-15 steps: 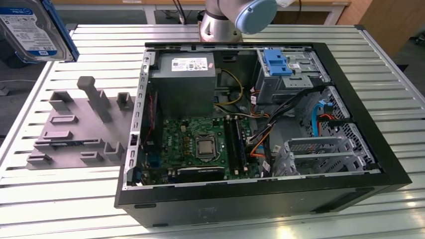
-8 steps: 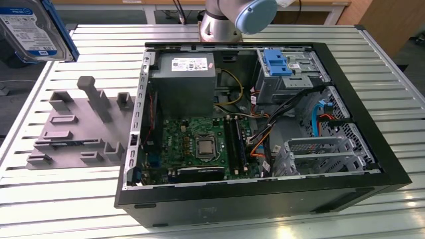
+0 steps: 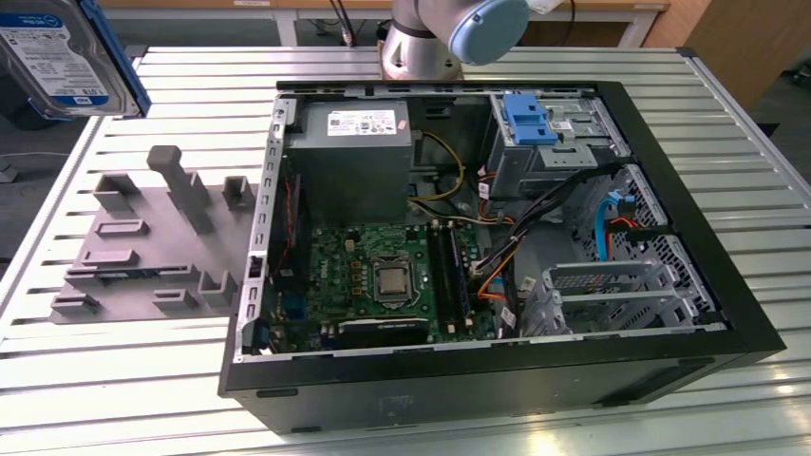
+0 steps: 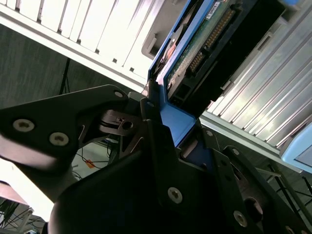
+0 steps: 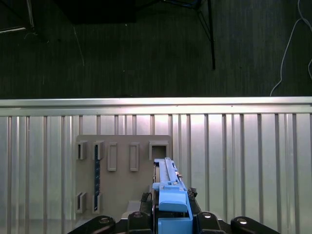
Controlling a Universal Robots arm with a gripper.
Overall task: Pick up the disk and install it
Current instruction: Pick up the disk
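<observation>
gripper (image 4: pixel 170 126) clamped on the blue carrier edge of the disk (image 3: pixel 57 52), which hangs at the exterior view's left, well apart from the computer case (image 3: pixel 507 380); likely rigid, hefty, shock-sensitive, so hold the carrier, not the circuit board.

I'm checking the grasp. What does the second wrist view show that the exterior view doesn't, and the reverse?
Second wrist view: the gripper closed on the blue carrier of the disk, plus the drive's green circuit-board side.
Exterior view: the disk's labelled face, the open computer case, its motherboard, a blue bracket in the drive bay, and the grey fixture.
Shared: the disk, held up off the slatted table.
</observation>
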